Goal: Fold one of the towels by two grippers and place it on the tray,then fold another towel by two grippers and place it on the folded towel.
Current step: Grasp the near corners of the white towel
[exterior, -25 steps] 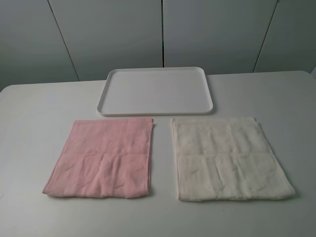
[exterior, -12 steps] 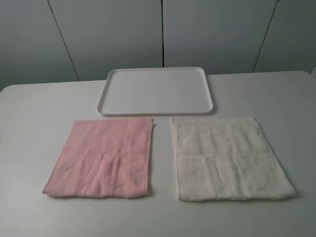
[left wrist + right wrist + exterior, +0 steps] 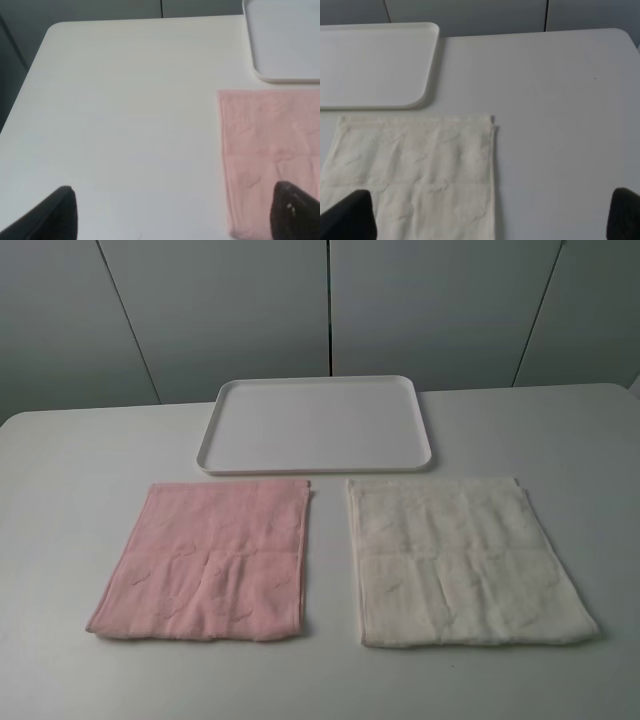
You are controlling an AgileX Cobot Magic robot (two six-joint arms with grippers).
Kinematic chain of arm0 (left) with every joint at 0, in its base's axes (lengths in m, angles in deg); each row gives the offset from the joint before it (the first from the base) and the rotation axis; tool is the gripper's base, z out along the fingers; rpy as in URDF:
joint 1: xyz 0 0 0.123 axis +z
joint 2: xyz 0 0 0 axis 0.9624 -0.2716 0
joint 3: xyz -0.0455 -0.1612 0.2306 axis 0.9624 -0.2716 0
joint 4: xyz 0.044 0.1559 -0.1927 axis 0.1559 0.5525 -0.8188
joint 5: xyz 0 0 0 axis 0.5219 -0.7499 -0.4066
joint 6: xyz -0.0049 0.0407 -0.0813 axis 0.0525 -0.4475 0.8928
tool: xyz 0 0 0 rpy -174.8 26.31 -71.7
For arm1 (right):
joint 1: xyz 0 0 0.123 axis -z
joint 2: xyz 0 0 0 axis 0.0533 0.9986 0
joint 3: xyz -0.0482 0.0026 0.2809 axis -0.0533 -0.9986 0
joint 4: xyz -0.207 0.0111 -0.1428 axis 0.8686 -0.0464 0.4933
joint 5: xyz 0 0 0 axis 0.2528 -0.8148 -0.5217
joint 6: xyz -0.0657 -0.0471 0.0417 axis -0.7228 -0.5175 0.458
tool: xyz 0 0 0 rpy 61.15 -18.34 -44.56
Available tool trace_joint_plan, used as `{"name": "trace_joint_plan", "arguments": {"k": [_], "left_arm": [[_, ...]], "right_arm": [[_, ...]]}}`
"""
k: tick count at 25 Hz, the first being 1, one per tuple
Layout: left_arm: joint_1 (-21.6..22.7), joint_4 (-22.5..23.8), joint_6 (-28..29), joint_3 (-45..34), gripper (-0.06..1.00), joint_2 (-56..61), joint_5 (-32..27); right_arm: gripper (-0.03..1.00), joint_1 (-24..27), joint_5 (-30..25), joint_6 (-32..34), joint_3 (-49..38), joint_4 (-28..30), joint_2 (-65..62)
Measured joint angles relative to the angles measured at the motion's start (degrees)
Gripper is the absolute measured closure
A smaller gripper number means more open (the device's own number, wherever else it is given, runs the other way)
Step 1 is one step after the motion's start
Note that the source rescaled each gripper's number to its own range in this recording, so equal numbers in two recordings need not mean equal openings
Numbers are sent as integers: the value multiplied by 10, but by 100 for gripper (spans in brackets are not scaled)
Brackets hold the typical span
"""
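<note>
Table (image 3: 60,460): white, carries the whole set. Tray (image 3: 315,425): far middle, nothing in it. White towel (image 3: 460,560): flat, just in front of the tray's right half. Pink towel (image 3: 210,560): flat, just in front of the tray's left half, a narrow strip of table between the two. Neither is folded.

Left gripper (image 3: 177,215) and right gripper (image 3: 487,217) show only in the wrist views: jaws spread wide, holding nothing, on the towel side of the tray.

Risks, as we judge them:
- a shallow pinch on a flat edge slips off the cloth
- the two pinches lift unevenly, so the fold skews
- dragging shoves a towel against the tray rim
- a loose fold opens on the carry to the tray
</note>
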Motion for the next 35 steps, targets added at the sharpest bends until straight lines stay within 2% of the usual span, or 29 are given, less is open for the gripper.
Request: {"name": "trace_joint_plan", "arguments": {"k": [10,14,20,25,27,30,35], "left_arm": [[0,-20,-16,0,-6,-5,-3],[0,-41,-52,11,-6,-77,1],[0,-98,-149,96,-6,-274,95],[0,-180,-289,173,-6,-447,121],[0,-198,-346,196,-6,-496,137],[0,-208,-383,230,-6,-566,147],[-24,-198,-392,287,-6,-656,138]], "right_arm": [[-3,0,-15,-9,2,8,0],[-3,0,-22,-1,19,1,27],[-3,0,39,-17,86,-36,210],[-3,0,95,-92,159,-100,363],[-3,0,102,-112,192,-117,412],[-3,0,94,-143,246,-138,483],[-3,0,86,-184,308,-161,586]]}}
